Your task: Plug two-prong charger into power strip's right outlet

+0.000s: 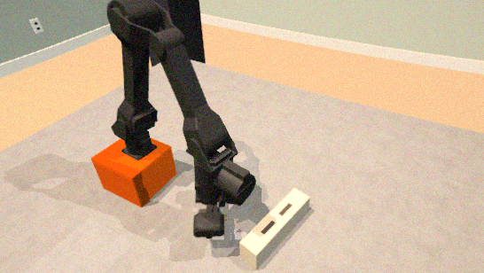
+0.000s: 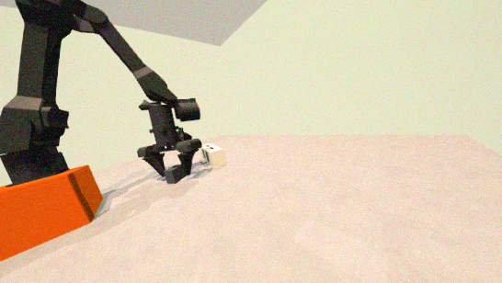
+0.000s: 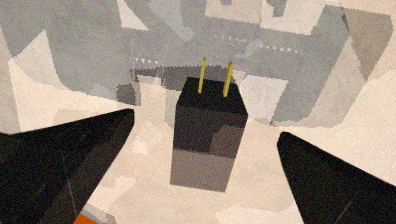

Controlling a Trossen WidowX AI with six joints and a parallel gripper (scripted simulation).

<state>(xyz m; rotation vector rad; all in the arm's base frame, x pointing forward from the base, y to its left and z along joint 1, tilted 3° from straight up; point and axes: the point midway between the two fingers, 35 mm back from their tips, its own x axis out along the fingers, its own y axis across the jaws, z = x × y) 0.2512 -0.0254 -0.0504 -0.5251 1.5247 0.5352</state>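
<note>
You have one charger (image 3: 207, 135) lying flat on the carpet, between the wide-open fingers of the gripper (image 2: 171, 169), which hold nothing. Its long axis runs away from the wrist camera, and its two yellow prongs (image 3: 215, 77) point that way too. One white strip (image 1: 275, 227) with two slots lies just beside the gripper. The orange base (image 1: 133, 173) stands well clear, behind the arm.

Dark two-prong charger (image 3: 207, 132) flat on floor — cream power strip (image 1: 275, 227) nearby, unplugged.
</note>
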